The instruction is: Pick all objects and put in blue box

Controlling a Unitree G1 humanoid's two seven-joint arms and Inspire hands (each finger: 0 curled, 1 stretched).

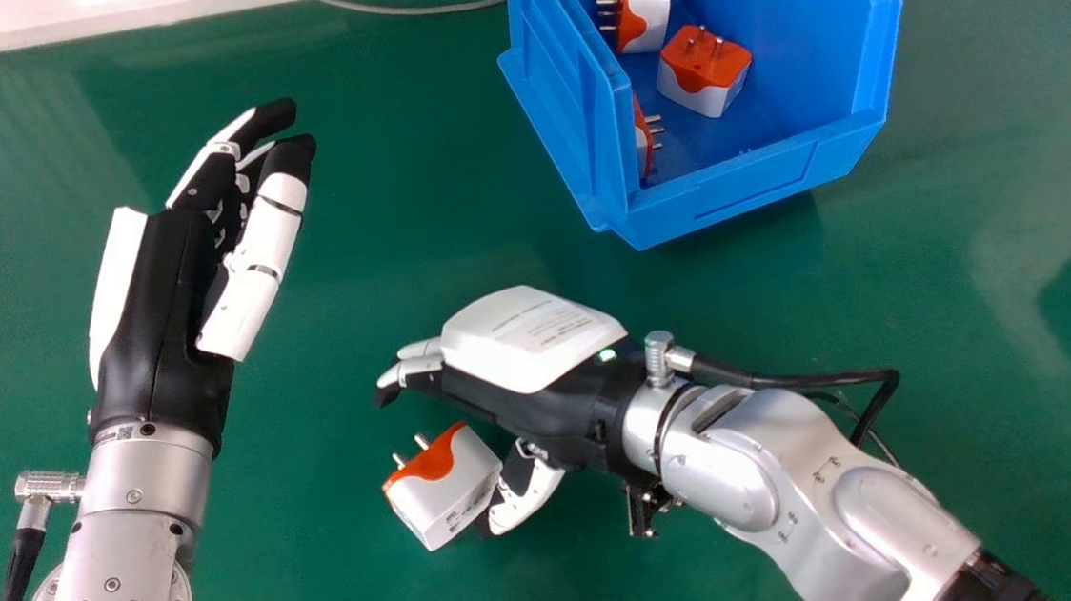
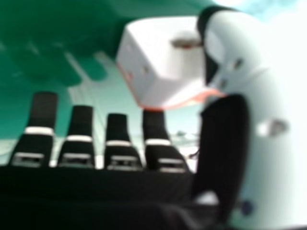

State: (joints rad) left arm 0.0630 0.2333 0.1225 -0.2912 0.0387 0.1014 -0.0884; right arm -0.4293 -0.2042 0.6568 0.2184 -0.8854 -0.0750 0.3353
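Right hand (image 1: 539,343) palm-down beside adapter (image 1: 446,494)

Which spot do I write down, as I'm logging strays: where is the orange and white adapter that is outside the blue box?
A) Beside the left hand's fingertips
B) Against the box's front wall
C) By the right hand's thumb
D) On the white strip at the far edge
C: in the head view the adapter sits right by the thumb of the right hand, its prongs pointing away from that thumb.
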